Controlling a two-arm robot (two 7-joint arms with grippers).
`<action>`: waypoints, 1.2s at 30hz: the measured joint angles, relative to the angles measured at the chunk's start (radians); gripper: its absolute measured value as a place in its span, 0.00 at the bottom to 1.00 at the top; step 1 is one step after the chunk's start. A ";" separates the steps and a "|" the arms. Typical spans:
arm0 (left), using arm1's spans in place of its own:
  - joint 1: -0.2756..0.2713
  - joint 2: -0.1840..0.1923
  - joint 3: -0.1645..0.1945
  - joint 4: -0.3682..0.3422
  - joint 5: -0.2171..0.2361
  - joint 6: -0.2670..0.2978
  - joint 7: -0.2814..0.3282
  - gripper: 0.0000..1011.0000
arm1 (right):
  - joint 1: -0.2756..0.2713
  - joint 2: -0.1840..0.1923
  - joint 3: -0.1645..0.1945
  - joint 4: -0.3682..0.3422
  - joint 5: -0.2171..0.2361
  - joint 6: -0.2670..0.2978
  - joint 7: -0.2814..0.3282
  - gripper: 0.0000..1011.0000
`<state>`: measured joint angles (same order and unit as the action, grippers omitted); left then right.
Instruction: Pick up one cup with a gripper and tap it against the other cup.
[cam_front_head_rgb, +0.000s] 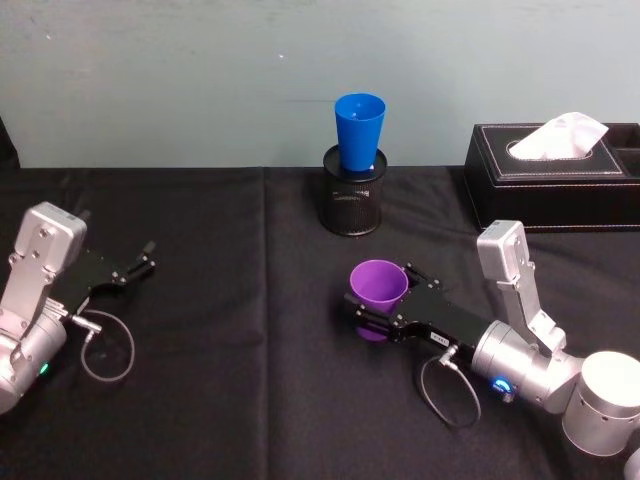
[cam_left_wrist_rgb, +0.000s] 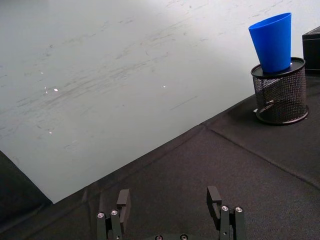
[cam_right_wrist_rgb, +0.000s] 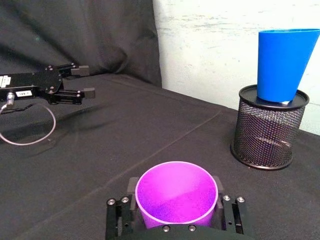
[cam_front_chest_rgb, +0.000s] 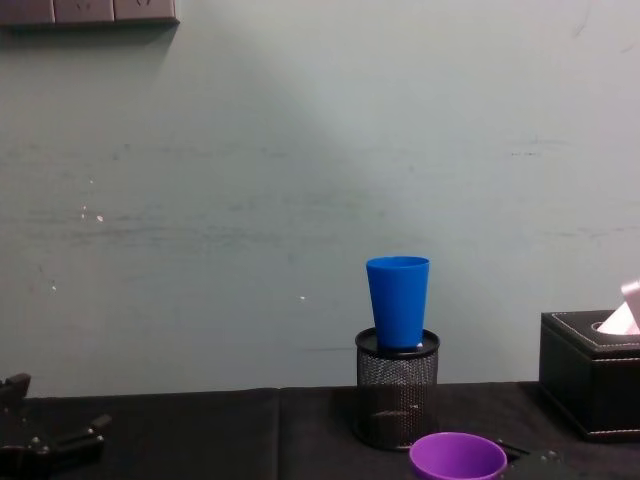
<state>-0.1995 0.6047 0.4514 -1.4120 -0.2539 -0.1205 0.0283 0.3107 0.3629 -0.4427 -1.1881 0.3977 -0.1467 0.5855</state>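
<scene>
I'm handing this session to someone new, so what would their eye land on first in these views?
The blue cup stands out most, standing on an upturned black mesh pen holder at the back of the table. Next comes the purple cup, upright between the fingers of the right gripper, nearer the robot and right of centre. The left gripper sits open at the far left, holding nothing.

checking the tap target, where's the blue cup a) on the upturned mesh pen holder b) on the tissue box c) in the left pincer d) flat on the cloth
a: the blue cup stands upright on the upturned mesh pen holder, while the right pincer holds the purple cup.
</scene>
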 joint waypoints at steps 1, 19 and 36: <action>0.000 0.000 0.000 0.000 0.000 0.000 0.000 0.99 | 0.000 0.000 0.000 0.000 0.000 0.000 0.000 0.85; 0.000 0.000 0.000 0.000 0.000 0.000 0.000 0.99 | -0.001 0.008 0.005 -0.024 0.001 0.008 -0.003 0.74; 0.000 0.000 0.000 0.000 0.000 0.000 0.000 0.99 | 0.052 0.061 0.042 -0.223 0.110 0.238 -0.029 0.74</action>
<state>-0.1996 0.6047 0.4514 -1.4120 -0.2539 -0.1206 0.0283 0.3629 0.4240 -0.4011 -1.4111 0.5077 0.0913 0.5564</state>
